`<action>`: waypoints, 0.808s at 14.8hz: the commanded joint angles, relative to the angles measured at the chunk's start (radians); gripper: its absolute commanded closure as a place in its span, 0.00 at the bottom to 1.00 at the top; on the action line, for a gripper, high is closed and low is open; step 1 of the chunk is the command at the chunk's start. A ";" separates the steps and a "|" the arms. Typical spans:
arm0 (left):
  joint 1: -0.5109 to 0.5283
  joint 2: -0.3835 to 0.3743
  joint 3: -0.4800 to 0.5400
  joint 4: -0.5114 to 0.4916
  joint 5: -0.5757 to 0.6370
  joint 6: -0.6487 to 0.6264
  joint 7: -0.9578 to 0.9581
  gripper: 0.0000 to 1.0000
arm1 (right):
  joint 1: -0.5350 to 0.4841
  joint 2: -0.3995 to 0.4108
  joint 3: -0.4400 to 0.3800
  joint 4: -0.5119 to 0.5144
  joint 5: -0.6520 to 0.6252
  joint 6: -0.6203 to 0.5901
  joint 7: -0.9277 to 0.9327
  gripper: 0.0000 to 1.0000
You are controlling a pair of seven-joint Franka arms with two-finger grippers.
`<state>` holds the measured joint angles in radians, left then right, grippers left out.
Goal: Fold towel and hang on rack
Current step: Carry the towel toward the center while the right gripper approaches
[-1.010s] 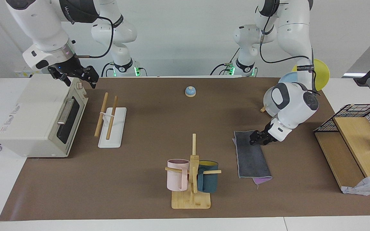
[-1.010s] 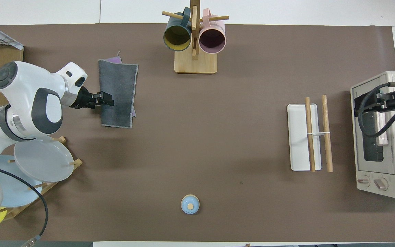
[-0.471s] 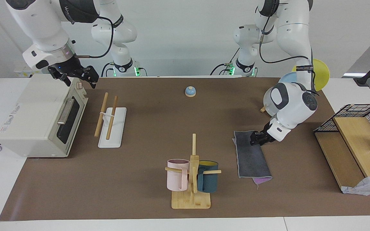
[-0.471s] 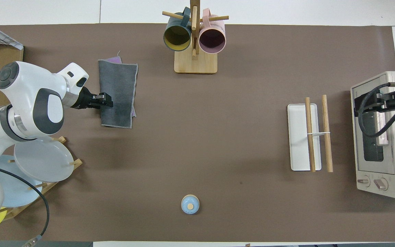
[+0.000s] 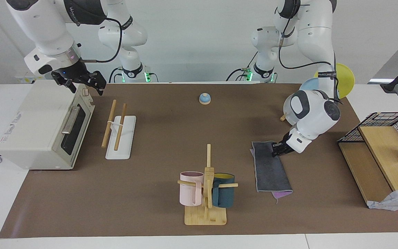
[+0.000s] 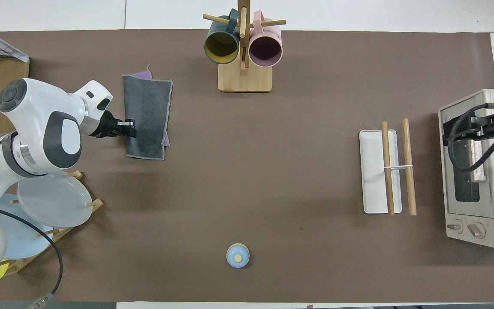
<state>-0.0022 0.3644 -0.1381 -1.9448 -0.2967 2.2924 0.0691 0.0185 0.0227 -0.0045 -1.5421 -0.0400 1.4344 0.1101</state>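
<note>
**Left end effector pinches the towel's edge**

Since the earlier frame, the left end effector (image 5: 277,149) has closed on the long edge of the folded towel (image 5: 270,169), lying grey-face-up on the counter (image 5: 157,180) beside the mug tree (image 5: 207,186). Folding looks done. Next: lift and carry it to the rack (image 5: 117,128) by the toaster oven (image 5: 43,128), over which the right end effector (image 5: 81,82) waits wide open.

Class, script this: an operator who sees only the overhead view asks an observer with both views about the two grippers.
Operator: Is the left gripper touching the towel or above it?
Observer: Touching. The left gripper is down at table height, shut on the towel at its edge.
Operator: The right gripper is cut off at my frame's edge.
Observer: The right gripper hangs open over the top front edge of the toaster oven, waiting.
</note>
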 commanded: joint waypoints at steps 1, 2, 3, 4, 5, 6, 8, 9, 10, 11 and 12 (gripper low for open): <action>0.007 -0.001 0.002 -0.003 -0.018 0.010 0.020 1.00 | -0.012 -0.010 0.003 -0.004 0.023 -0.008 -0.024 0.00; 0.008 -0.002 0.002 0.003 -0.022 0.001 0.017 1.00 | -0.014 -0.009 0.003 -0.004 0.023 -0.008 -0.024 0.00; 0.010 -0.007 0.002 0.021 -0.033 -0.028 0.012 1.00 | -0.014 -0.010 0.003 -0.004 0.023 -0.008 -0.024 0.00; 0.010 -0.013 0.002 0.050 -0.041 -0.074 -0.002 1.00 | -0.014 -0.010 0.003 -0.004 0.023 -0.008 -0.024 0.00; 0.011 -0.021 0.003 0.076 -0.042 -0.117 -0.038 1.00 | -0.012 -0.010 0.003 -0.004 0.023 -0.008 -0.026 0.00; 0.011 -0.030 0.003 0.095 -0.042 -0.145 -0.098 1.00 | -0.009 -0.010 0.003 -0.004 0.023 -0.008 -0.029 0.00; -0.002 -0.064 0.002 0.128 -0.041 -0.194 -0.286 1.00 | -0.005 -0.010 0.003 -0.004 0.022 -0.002 -0.030 0.00; -0.007 -0.082 0.000 0.144 -0.036 -0.223 -0.384 1.00 | -0.003 -0.010 0.004 -0.009 0.023 0.007 -0.042 0.00; -0.022 -0.094 -0.003 0.164 -0.030 -0.253 -0.487 1.00 | -0.002 -0.021 0.008 -0.033 0.023 0.026 -0.067 0.00; -0.027 -0.108 -0.006 0.184 -0.030 -0.278 -0.571 1.00 | -0.002 -0.030 0.009 -0.050 0.023 0.038 -0.085 0.00; -0.036 -0.122 -0.008 0.194 -0.029 -0.297 -0.653 1.00 | -0.002 -0.032 0.009 -0.056 0.026 0.040 -0.084 0.00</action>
<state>-0.0147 0.2772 -0.1506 -1.7707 -0.3275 2.0479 -0.4296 0.0209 0.0216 0.0038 -1.5500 -0.0400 1.4430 0.0633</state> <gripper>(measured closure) 0.978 0.000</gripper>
